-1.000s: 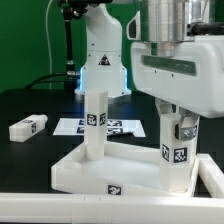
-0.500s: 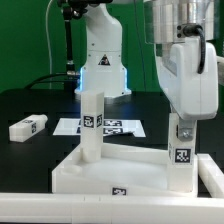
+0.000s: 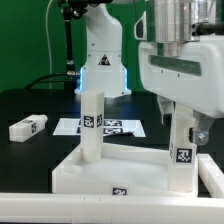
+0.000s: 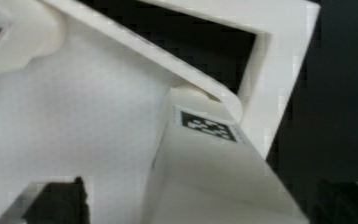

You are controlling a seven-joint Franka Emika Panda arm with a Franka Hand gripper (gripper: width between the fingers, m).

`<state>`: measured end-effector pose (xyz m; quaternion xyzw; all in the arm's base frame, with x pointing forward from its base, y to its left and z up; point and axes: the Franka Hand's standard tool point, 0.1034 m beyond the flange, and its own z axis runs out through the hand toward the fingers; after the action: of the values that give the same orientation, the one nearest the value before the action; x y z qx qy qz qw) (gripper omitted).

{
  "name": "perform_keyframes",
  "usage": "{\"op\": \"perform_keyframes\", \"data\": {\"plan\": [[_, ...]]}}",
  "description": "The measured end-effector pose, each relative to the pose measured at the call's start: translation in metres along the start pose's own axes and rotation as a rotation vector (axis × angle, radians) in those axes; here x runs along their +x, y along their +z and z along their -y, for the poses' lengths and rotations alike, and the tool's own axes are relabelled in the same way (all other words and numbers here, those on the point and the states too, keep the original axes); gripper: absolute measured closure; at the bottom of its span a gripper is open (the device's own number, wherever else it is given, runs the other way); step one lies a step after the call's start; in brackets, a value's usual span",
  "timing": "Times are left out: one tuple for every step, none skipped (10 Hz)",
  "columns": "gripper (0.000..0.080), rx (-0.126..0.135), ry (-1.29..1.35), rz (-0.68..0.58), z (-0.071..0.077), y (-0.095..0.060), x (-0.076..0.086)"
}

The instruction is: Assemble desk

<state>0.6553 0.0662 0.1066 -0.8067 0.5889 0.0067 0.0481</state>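
The desk top (image 3: pixel 120 172) lies on the table as a white rimmed tray. One leg (image 3: pixel 93 122) stands upright in its corner on the exterior view's left. A second leg (image 3: pixel 182 152) stands upright in the corner on the right, its tag facing the camera. My gripper (image 3: pixel 184 128) is down over the top of this second leg, with a finger on each side and a gap showing beside the leg. In the wrist view the leg (image 4: pixel 220 160) runs between the dark fingertips (image 4: pixel 55 203), with my gripper (image 4: pixel 194 205) around its near end. A third leg (image 3: pixel 28 127) lies loose on the table.
The marker board (image 3: pixel 118 127) lies flat behind the desk top. The robot's white base (image 3: pixel 103 62) stands at the back. A white strip (image 3: pixel 60 208) runs along the near edge of the table.
My hand turned about a quarter turn around the right leg and then turned back. The leg's tag turned slightly with the leg, then stayed put.
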Motion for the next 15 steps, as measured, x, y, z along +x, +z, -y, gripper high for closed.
{"op": "perform_keyframes", "data": {"plan": [[0.0152,-0.007,-0.081,0.002,-0.0008,0.0006,-0.0024],[0.0152,-0.012,-0.214,-0.003,-0.0010,0.0010,-0.0034],[0.0150,-0.022,-0.361,-0.015,-0.0009,0.0016,-0.0063],[0.0150,-0.032,-0.469,-0.019,-0.0008,0.0015,-0.0081],[0.0150,-0.043,-0.576,-0.017,-0.0010,0.0004,-0.0084],[0.0150,-0.054,-0.691,-0.014,-0.0012,-0.0010,-0.0076],[0.0150,-0.057,-0.772,-0.009,-0.0019,-0.0012,-0.0067],[0.0150,-0.057,-0.829,-0.008,-0.0019,-0.0012,-0.0064],[0.0150,-0.059,-0.874,-0.008,-0.0020,-0.0012,-0.0062],[0.0150,-0.064,-0.951,-0.010,-0.0023,-0.0013,-0.0052],[0.0150,-0.065,-0.994,-0.009,-0.0026,-0.0014,-0.0038],[0.0150,-0.067,-1.026,-0.009,-0.0029,-0.0016,-0.0022],[0.0236,-0.069,-1.095,-0.008,-0.0032,-0.0017,-0.0007],[0.0383,-0.069,-1.122,-0.007,-0.0033,-0.0016,-0.0006],[0.0383,-0.069,-1.119,-0.008,-0.0033,-0.0016,-0.0006]]}}
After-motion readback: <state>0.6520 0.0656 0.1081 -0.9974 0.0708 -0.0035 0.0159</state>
